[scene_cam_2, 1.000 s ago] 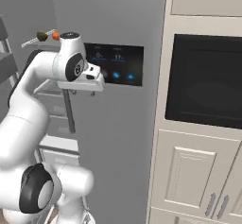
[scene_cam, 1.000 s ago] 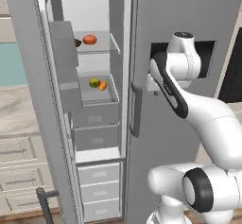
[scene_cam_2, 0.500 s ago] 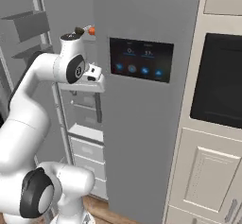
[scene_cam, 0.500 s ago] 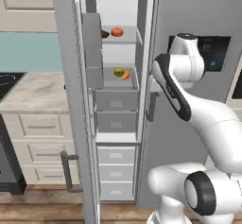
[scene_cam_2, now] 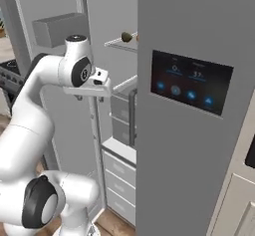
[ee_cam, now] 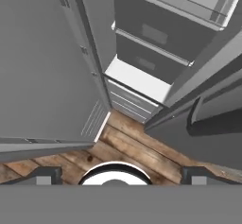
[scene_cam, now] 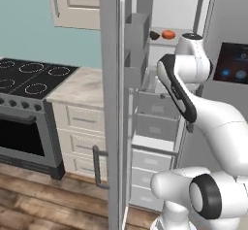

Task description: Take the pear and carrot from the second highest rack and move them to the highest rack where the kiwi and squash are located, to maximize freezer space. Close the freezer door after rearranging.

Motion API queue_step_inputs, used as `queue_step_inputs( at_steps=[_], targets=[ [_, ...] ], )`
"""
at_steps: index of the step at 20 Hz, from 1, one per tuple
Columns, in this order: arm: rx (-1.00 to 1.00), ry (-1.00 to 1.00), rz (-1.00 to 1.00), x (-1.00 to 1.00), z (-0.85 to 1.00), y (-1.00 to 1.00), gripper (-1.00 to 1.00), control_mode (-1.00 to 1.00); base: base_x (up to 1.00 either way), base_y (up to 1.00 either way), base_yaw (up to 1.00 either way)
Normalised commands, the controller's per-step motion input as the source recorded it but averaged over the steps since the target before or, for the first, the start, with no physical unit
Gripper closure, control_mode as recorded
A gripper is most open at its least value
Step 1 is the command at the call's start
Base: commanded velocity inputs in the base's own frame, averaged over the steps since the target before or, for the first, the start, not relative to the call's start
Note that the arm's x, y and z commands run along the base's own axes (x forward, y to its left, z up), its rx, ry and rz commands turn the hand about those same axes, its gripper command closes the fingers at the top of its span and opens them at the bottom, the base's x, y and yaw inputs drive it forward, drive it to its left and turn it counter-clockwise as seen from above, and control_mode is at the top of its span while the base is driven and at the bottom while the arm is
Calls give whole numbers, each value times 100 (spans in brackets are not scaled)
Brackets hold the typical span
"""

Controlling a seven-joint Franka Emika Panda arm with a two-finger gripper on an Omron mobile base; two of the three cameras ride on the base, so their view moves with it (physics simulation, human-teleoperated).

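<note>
The base is swinging round to face the open freezer (scene_cam: pixel 160 93), so the whole view has shifted and the door (scene_cam: pixel 114 103) now stands edge-on, left wide for reaching the racks. The gripper (scene_cam_2: pixel 102 78) is hanging beside the drawers (ee_cam: pixel 160 34), fingers spread wide and holding nothing. Dark and orange produce (scene_cam: pixel 163 34) is sitting on the top rack; I cannot make out the pear and carrot.

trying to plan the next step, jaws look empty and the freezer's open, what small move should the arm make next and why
Probably lift and turn the gripper toward the shelves. Its jaws are open and hold nothing, and the hand view looks down at the lower freezer drawers and the wood floor. The produce sits higher: the orange item and the dark one on the top rack.
</note>
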Motion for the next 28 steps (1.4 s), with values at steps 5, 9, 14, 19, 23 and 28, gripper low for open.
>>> queue_step_inputs(
  at_steps=[5,9,14,19,23,28],
  targets=[
    [0,0,0,0,0,0,-100,100,27,10,18],
    [0,0,0,0,0,0,-100,100,44,2,7],
    [0,0,0,0,0,0,-100,100,56,0,13],
    [0,0,0,0,0,0,-100,100,48,11,19],
    [0,0,0,0,0,0,-100,100,39,30,15],
    [0,0,0,0,0,0,-100,100,36,27,8]
  ],
)
